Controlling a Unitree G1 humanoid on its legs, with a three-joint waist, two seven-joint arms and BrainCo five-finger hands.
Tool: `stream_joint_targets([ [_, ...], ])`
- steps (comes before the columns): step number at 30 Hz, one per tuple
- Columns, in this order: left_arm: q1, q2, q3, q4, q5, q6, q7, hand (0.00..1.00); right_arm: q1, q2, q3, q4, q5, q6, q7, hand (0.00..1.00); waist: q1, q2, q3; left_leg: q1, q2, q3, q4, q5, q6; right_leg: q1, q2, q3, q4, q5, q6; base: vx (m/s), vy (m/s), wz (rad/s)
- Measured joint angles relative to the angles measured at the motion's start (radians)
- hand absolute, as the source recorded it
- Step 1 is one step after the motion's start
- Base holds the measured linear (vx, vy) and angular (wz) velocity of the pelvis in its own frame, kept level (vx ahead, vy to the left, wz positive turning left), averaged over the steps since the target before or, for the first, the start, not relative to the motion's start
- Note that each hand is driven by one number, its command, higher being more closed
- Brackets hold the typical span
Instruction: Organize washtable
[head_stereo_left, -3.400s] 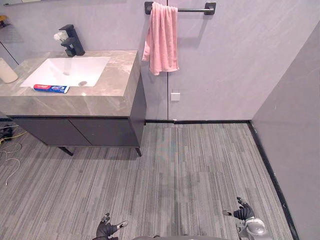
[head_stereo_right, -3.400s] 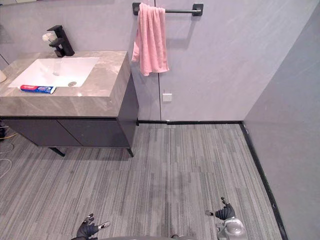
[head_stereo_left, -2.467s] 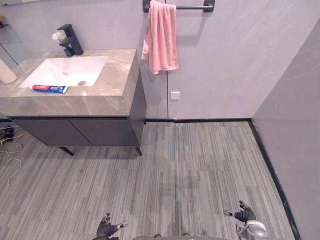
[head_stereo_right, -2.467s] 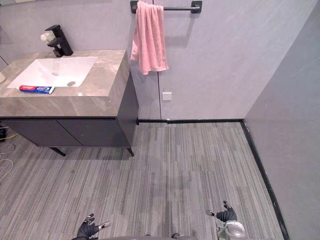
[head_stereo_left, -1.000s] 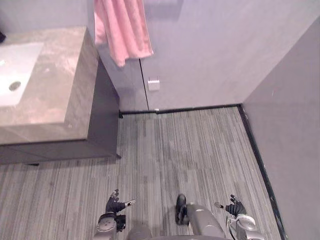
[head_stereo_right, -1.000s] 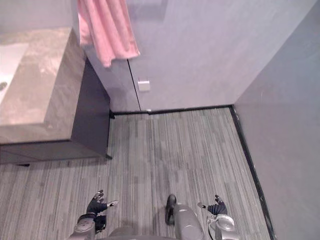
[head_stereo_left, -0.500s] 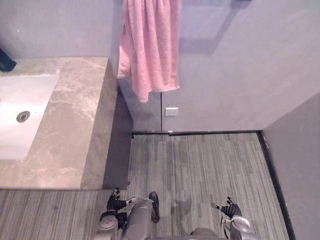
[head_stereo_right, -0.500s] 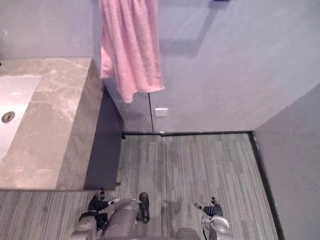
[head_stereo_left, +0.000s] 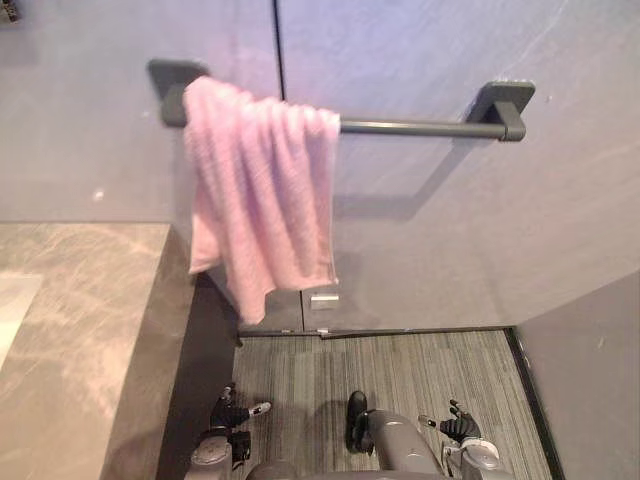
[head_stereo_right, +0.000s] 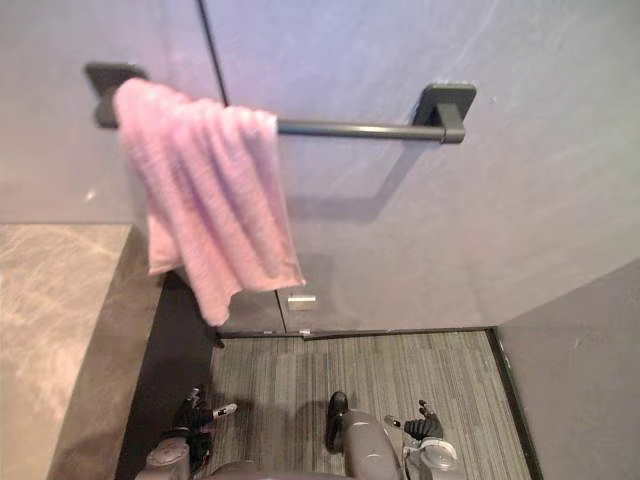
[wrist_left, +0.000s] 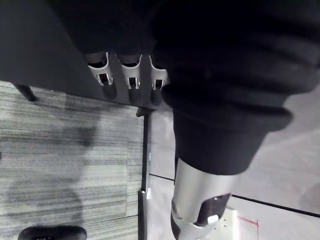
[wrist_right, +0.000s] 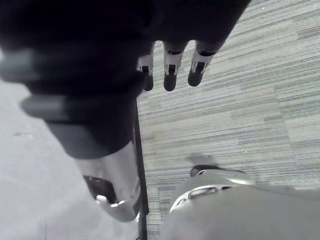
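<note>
A pink towel (head_stereo_left: 262, 200) hangs bunched at the left end of a dark wall rail (head_stereo_left: 410, 127). The grey marble washtable top (head_stereo_left: 70, 320) runs along the lower left, with the towel's lower edge hanging just past its right end. My left hand (head_stereo_left: 232, 412) hangs low above the floor beside the cabinet, its fingers (wrist_left: 129, 75) relaxed and holding nothing. My right hand (head_stereo_left: 458, 426) hangs low at the right with its fingers (wrist_right: 170, 70) straight and apart, also holding nothing. Both hands are far below the towel and the counter.
The cabinet's dark side (head_stereo_left: 205, 340) drops from the counter edge to the striped grey floor (head_stereo_left: 420, 360). A small white socket (head_stereo_left: 323, 301) sits on the wall under the towel. A darker grey wall (head_stereo_left: 590, 390) closes in at the right.
The camera has moved closer to the wall and tilted up: the towel and rail now sit mid-picture and the sink has almost left the view. Both hands stay low and empty.
</note>
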Motion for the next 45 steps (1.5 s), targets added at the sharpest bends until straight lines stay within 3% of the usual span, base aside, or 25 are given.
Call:
stream_joint_targets([
  [1, -0.001, -0.018, 0.017, -0.008, 0.000, 0.000, 0.000, 0.00, 0.006, -0.002, 0.002, -0.005, 0.001, 0.001, -0.001, 0.00, -0.001, 0.006, 0.000, -0.062, 0.025, -0.008, 0.146, 0.033, -0.019, 0.042, 0.011, -0.010, -0.026, -0.008, -0.007, 0.36, -0.173, 0.45],
  [2, 0.006, -0.033, 0.028, -0.020, 0.000, 0.000, 0.000, 0.00, 0.014, 0.009, 0.004, -0.011, 0.001, 0.002, -0.003, 0.00, 0.011, 0.008, 0.003, -0.137, 0.084, 0.005, 0.346, 0.034, -0.017, 0.127, 0.031, -0.021, -0.082, -0.011, -0.014, 0.41, -0.168, 0.28],
  [4, 0.010, -0.054, 0.028, -0.027, 0.000, 0.000, 0.001, 0.00, 0.027, 0.018, 0.001, -0.039, 0.007, -0.003, -0.006, 0.00, 0.035, 0.000, 0.001, -0.194, 0.114, 0.062, 0.390, 0.020, 0.003, 0.215, 0.029, -0.027, -0.138, -0.012, -0.017, 0.31, -0.102, 0.08],
  [5, 0.009, -0.059, 0.026, -0.028, 0.000, -0.001, 0.001, 0.00, 0.025, 0.017, 0.000, -0.043, 0.009, -0.005, -0.006, 0.00, 0.035, -0.003, 0.001, -0.208, 0.110, 0.073, 0.366, 0.017, 0.009, 0.228, 0.025, -0.024, -0.152, -0.012, -0.017, 0.19, -0.043, -0.05],
  [8, 0.014, -0.055, 0.024, -0.028, 0.000, 0.000, 0.003, 0.00, 0.001, 0.015, 0.000, -0.040, 0.011, -0.014, -0.007, 0.00, 0.036, 0.013, -0.007, -0.245, 0.073, 0.049, 0.058, 0.027, 0.014, 0.259, 0.021, -0.001, -0.189, -0.012, -0.002, 0.16, 0.059, -0.20],
  [9, 0.019, -0.054, 0.024, -0.023, -0.001, 0.000, 0.004, 0.00, 0.000, 0.014, -0.001, -0.036, 0.011, -0.014, -0.007, 0.00, 0.036, 0.035, -0.008, -0.242, 0.050, 0.009, -0.093, 0.122, 0.017, 0.258, 0.029, 0.013, -0.188, -0.018, 0.017, 0.22, 0.166, -0.31],
  [12, 0.023, -0.036, 0.024, -0.013, -0.002, 0.002, 0.004, 0.00, 0.022, 0.029, -0.001, -0.019, 0.009, -0.011, -0.008, 0.00, 0.039, 0.013, -0.012, -0.197, 0.010, 0.027, -0.150, 0.131, 0.024, 0.271, -0.010, 0.042, -0.209, -0.017, 0.056, 0.15, 0.134, -0.14],
  [15, 0.032, -0.028, 0.023, -0.004, -0.001, 0.002, 0.003, 0.00, 0.029, 0.028, -0.001, -0.008, 0.006, -0.012, -0.008, 0.00, 0.036, 0.013, -0.012, -0.150, -0.021, 0.043, -0.206, 0.143, 0.041, 0.291, -0.028, 0.056, -0.221, -0.019, 0.068, 0.09, 0.081, -0.07],
  [29, 0.051, -0.010, 0.023, 0.013, -0.005, 0.001, 0.027, 0.00, 0.033, 0.008, 0.003, 0.039, -0.005, -0.020, -0.008, 0.00, 0.034, -0.003, -0.042, -0.035, -0.051, 0.038, -0.416, 0.251, 0.039, 0.322, -0.028, 0.052, -0.246, -0.011, 0.067, -0.01, -0.009, 0.01],
  [32, 0.054, -0.012, 0.015, -0.127, -0.023, 0.006, 0.051, 0.00, 0.037, 0.000, 0.015, 0.037, -0.012, -0.023, -0.008, 0.00, 0.037, -0.005, -0.045, -0.027, -0.053, 0.024, -0.423, 0.258, 0.041, 0.337, -0.029, 0.040, -0.268, 0.002, 0.067, -0.08, 0.002, 0.14],
  [34, 0.093, -0.002, -0.040, -0.375, -0.013, -0.036, 0.105, 0.00, 0.039, -0.004, 0.047, 0.030, -0.012, -0.027, -0.019, 0.00, 0.032, -0.008, -0.048, -0.029, -0.066, -0.015, -0.455, 0.284, 0.045, 0.345, -0.042, 0.009, -0.279, 0.005, 0.069, -0.11, 0.016, 0.43],
  [39, 0.289, -0.060, -0.051, -0.800, -0.009, -0.048, 0.077, 0.00, 0.040, -0.007, 0.044, 0.024, -0.012, -0.028, -0.027, 0.00, 0.039, 0.008, -0.056, -0.054, -0.085, -0.071, -0.450, 0.287, 0.047, 0.343, -0.057, -0.038, -0.277, -0.012, 0.089, -0.03, 0.008, 0.31],
  [40, 0.307, -0.062, -0.052, -0.821, -0.009, -0.051, 0.069, 0.00, 0.040, -0.008, 0.043, 0.024, -0.013, -0.028, -0.027, 0.00, 0.040, 0.011, -0.059, -0.056, -0.087, -0.074, -0.450, 0.287, 0.047, 0.343, -0.059, -0.041, -0.277, -0.013, 0.090, 0.01, 0.020, 0.28],
  [42, 0.327, -0.061, -0.052, -0.833, -0.013, -0.062, 0.066, 0.00, 0.039, -0.006, 0.044, 0.024, -0.015, -0.026, -0.026, 0.00, 0.075, 0.029, -0.069, -0.058, -0.090, -0.083, -0.450, 0.286, 0.048, 0.345, -0.058, -0.052, -0.272, -0.021, 0.096, 0.04, -0.001, 0.16],
  [45, 0.327, -0.059, -0.053, -0.875, -0.023, -0.066, 0.066, 0.00, 0.034, 0.003, 0.047, 0.017, -0.024, -0.026, -0.026, 0.00, 0.090, 0.029, -0.072, -0.059, -0.091, -0.098, -0.447, 0.286, 0.048, 0.346, -0.057, -0.062, -0.255, -0.029, 0.089, 0.05, -0.025, 0.12],
])
